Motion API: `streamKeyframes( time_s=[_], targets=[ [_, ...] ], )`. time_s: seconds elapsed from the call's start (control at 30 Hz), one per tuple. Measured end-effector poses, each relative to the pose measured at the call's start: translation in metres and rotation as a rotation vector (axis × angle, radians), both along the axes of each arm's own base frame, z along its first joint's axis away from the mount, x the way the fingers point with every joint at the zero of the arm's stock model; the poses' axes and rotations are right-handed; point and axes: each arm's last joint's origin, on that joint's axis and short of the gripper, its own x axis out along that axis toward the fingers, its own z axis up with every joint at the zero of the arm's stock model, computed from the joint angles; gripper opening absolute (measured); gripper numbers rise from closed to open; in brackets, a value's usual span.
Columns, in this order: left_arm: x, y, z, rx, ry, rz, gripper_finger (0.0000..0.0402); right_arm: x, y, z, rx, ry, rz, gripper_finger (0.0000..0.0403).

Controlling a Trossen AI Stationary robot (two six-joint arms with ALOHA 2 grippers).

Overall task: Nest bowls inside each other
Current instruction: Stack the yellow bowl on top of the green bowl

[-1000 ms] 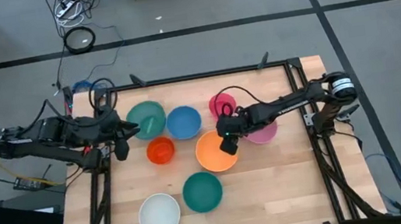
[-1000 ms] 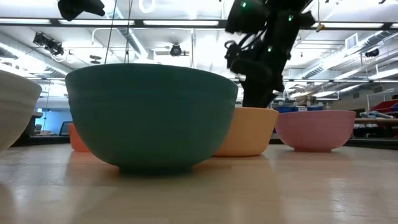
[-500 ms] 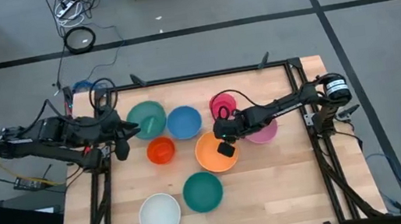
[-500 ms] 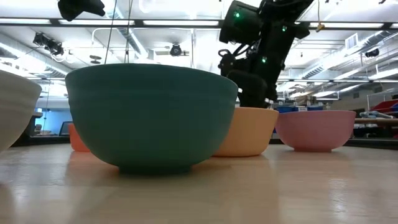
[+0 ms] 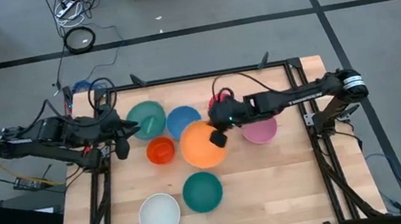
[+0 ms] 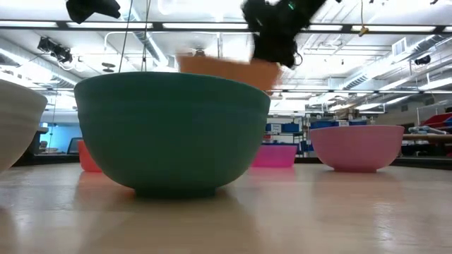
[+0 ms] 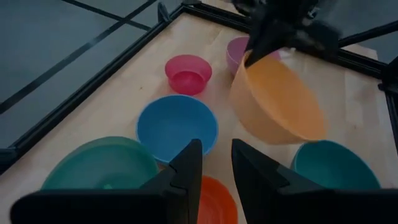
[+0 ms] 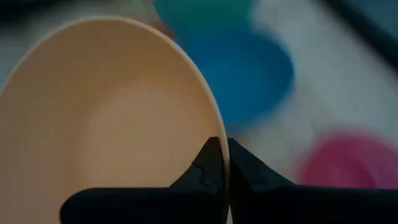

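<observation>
From the front edge of the wooden table [image 5: 274, 188], the white bowl [image 5: 159, 215] sits nearest, with the teal bowl [image 5: 202, 192] just beside it; both rest upright on the boards. Behind them the orange bowl [image 5: 204, 144] is off the table, tilted, its rim pinched between the closed fingers of the right gripper [image 5: 219, 137]; in the low view it floats above the teal bowl's [image 6: 171, 130] rim, clear of the surface. The small red-orange bowl [image 5: 161, 150] stands just left of it, on the table. Over to the right the mauve bowl [image 5: 260, 130] rests near the right arm's forearm. Farther back, the blue bowl [image 5: 183, 121] and the green bowl [image 5: 147, 119] sit side by side, and the hot pink bowl [image 5: 219, 105] shows partly behind the right arm. The left gripper [image 5: 121, 147] hangs at the table's left edge beside the green bowl, fingers a little apart and holding nothing.
</observation>
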Motion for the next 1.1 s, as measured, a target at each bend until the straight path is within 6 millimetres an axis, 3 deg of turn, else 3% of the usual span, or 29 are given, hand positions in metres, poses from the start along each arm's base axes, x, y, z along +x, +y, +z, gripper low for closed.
streamKeyframes(
  time_s=[0.13, 0.27, 0.53, 0.8, 1.0, 1.1],
  targets=[
    [0.003, 0.000, 0.005, 0.020, -0.055, -0.013, 0.0096, 0.031, -0.019, 0.020, -0.066, -0.194, 0.034, 0.0001],
    [0.008, -0.002, 0.016, 0.029, -0.168, -0.050, 0.0096, 0.058, -0.050, 0.036, -0.136, -0.270, 0.001, 0.0001],
    [0.005, -0.001, 0.048, 0.087, -0.472, -0.076, 0.0096, 0.122, -0.111, 0.035, -0.130, -0.347, 0.011, 0.0000],
    [0.004, -0.001, 0.054, 0.114, -0.530, -0.082, 0.0096, 0.173, -0.153, -0.004, -0.047, -0.358, 0.013, 0.0000],
    [0.004, -0.001, 0.054, 0.108, -0.530, -0.090, 0.0096, 0.186, -0.164, -0.043, 0.032, -0.236, 0.005, 0.0002],
    [0.004, -0.001, 0.054, 0.111, -0.528, -0.091, 0.0096, 0.186, -0.163, -0.050, 0.053, -0.204, 0.020, 0.0011]
  ],
)
